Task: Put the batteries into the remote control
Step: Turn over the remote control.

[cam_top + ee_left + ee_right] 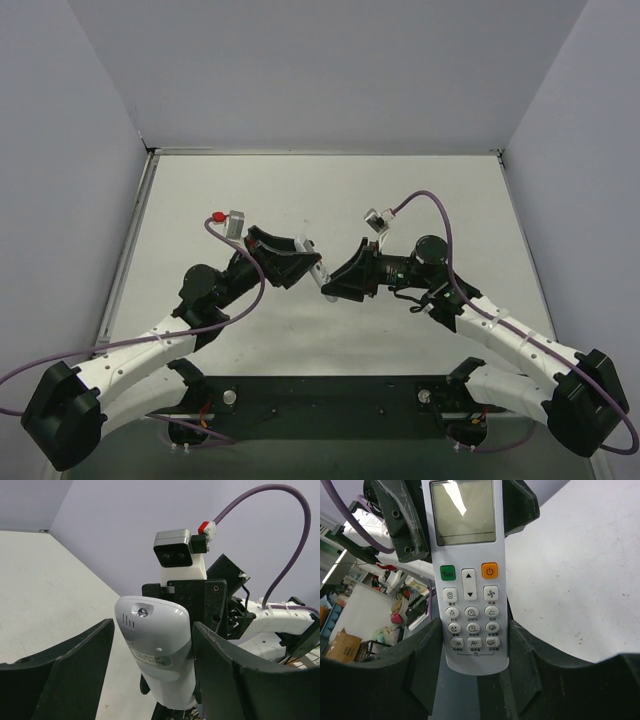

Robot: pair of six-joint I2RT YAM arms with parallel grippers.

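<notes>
The white remote control point(319, 268) hangs in the air over the middle of the table, between the two grippers. My right gripper point(475, 630) is shut on its lower, button end; its face point(470, 580) shows a grey screen, a green button and an orange one. My left gripper point(152, 630) is open around the remote's other end, whose plain white back point(160, 650) faces that camera. The left finger point(75, 665) stands clear of the remote, while the right finger point(225, 675) is close against its side. The batteries are out of view.
The white table point(300, 190) lies below, walled in grey at the back and both sides. A dark base plate point(330, 395) runs along the near edge between the arm bases. The right arm's wrist camera point(173, 550) sits just behind the remote.
</notes>
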